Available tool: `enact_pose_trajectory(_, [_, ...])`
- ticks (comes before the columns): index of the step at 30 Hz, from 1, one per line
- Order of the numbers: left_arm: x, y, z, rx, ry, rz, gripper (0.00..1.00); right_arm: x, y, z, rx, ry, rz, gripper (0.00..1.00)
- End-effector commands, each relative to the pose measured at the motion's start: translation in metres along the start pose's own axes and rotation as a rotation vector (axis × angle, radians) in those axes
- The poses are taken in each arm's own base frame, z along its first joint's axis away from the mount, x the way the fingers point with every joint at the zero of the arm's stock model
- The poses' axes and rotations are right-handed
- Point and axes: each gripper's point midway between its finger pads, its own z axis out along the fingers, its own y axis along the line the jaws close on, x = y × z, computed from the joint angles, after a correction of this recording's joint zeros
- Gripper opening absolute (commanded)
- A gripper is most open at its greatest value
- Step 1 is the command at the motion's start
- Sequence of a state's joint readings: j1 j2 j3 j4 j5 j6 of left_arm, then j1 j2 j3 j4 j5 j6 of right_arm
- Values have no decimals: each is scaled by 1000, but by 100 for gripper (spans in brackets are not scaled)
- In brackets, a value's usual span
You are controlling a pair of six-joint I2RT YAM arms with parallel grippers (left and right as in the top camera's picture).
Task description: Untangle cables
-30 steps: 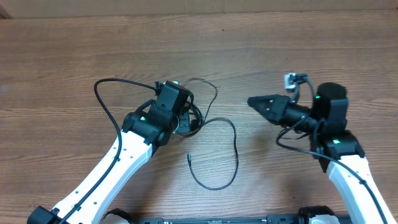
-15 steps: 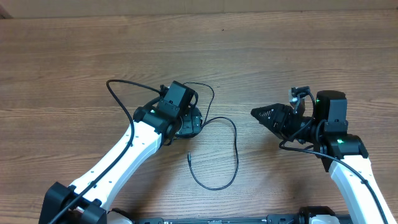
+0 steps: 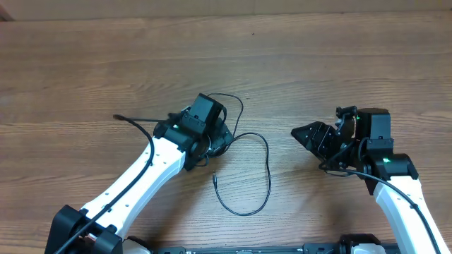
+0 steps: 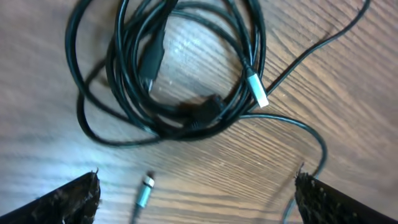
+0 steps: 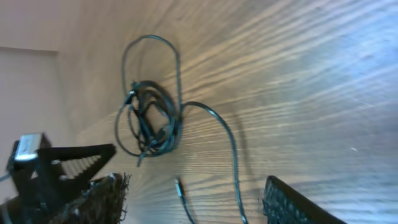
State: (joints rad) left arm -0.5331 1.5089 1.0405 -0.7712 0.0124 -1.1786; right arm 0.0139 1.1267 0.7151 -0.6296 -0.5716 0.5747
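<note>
Cables (image 4: 180, 81) lie coiled beneath the downward-pointing left end effector (image 4: 197, 183), spread empty; right end effector (image 5: 193, 185) hovers apart, also released.

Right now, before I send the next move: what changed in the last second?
Both tools opened. The left tool hangs over the cable tangle, gripping nothing. The right tool pulled back toward its own side, empty. The long loose cable loop stayed put.
</note>
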Motion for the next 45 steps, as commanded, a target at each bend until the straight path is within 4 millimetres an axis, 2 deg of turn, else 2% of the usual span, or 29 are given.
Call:
enact_pose_trajectory(1, [8, -9, -2, 10, 20, -231, 99, -2, -12, 0, 63, -24, 1, 71])
enact_pose_trajectory(4, [7, -7, -2, -1, -7, -299, 100, 1, -18, 0, 93, -17, 14, 72])
enact_pose_trajectory(5, [6, -6, -1, -4, -15, -314, 95, 2, -19, 0, 95, -14, 17, 72])
enact_pose_trajectory(6, [6, -4, -1, -10, -20, -340, 81, 3, -19, 0, 97, -11, 19, 72])
enact_pose_trajectory(8, [6, 0, 1, -19, -27, -374, 68, 3, -20, -1, 98, -9, 20, 72])
enact_pose_trajectory(9, [6, 2, 3, -26, -30, -391, 66, 3, -20, -1, 98, -9, 20, 72])
enact_pose_trajectory(19, [12, 35, 31, -69, -68, -623, 56, 5, -21, -1, 104, -1, 26, 72])
enact_pose_trajectory(22, [8, 37, 35, -57, -95, -626, 53, 5, -21, -1, 104, -1, 26, 72])
enact_pose_trajectory(25, [2, 39, 35, -56, -133, -624, 44, 5, -21, -1, 104, -1, 26, 72])
enact_pose_trajectory(28, [-3, 41, 35, -56, -164, -623, 41, 5, -21, -1, 104, -2, 26, 72])
enact_pose_trajectory(34, [-4, 38, 45, -55, -163, -622, 38, 5, -21, -1, 104, -2, 26, 72])
enact_pose_trajectory(36, [-1, 38, 53, -72, -145, -620, 42, 5, -21, -1, 104, -2, 26, 72])
enact_pose_trajectory(37, [2, 40, 58, -87, -138, -619, 39, 5, -21, -1, 104, -1, 26, 72])
enact_pose_trajectory(39, [3, 43, 67, -107, -136, -617, 27, 5, -21, -1, 104, -1, 26, 72])
enact_pose_trajectory(41, [3, 45, 72, -119, -134, -617, 8, 5, -21, -1, 104, -1, 26, 72])
enact_pose_trajectory(42, [3, 44, 73, -116, -131, -616, 4, 5, -21, -1, 104, -1, 26, 72])
enact_pose_trajectory(45, [4, 38, 69, -91, -108, -595, 4, 5, -21, -1, 104, -1, 26, 72])
